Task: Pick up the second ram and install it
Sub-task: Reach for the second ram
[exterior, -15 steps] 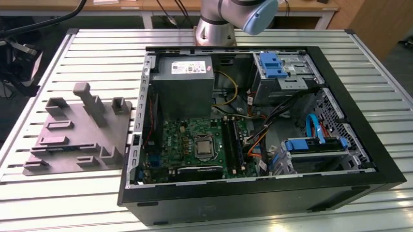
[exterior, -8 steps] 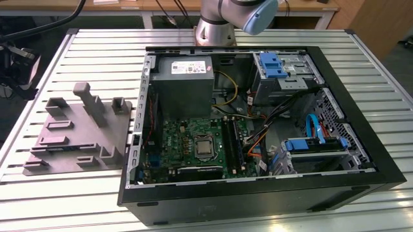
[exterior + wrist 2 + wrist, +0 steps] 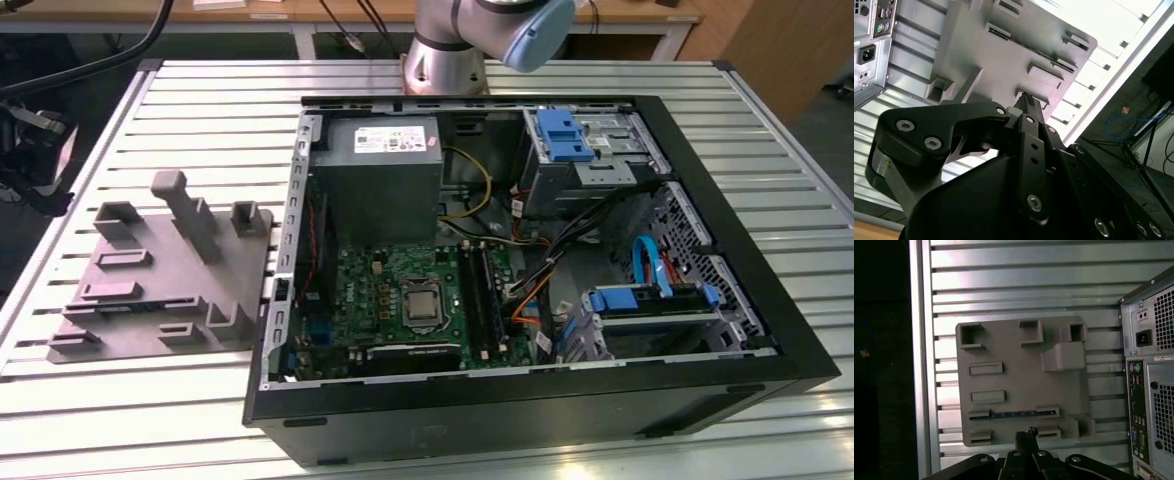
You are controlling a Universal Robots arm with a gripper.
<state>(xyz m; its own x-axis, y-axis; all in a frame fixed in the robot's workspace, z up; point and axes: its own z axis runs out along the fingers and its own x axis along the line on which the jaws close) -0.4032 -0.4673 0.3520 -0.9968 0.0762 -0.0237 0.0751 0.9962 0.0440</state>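
Exterior view: grey holder sits on the slatted counter, on the exterior view's left of the open computer case.

First wrist view: second ram stands on edge in a long slot of the holder, in the second row from the tool. Tool tips look pinched together with nothing in them, near the stick but apart from it.

Second wrist view: tool reads closed and empty, over the holder.

My read: the stick is light, stiff and thin, with fragile chips and contact edge. Pinch the flat faces mid-length at the exposed top edge.
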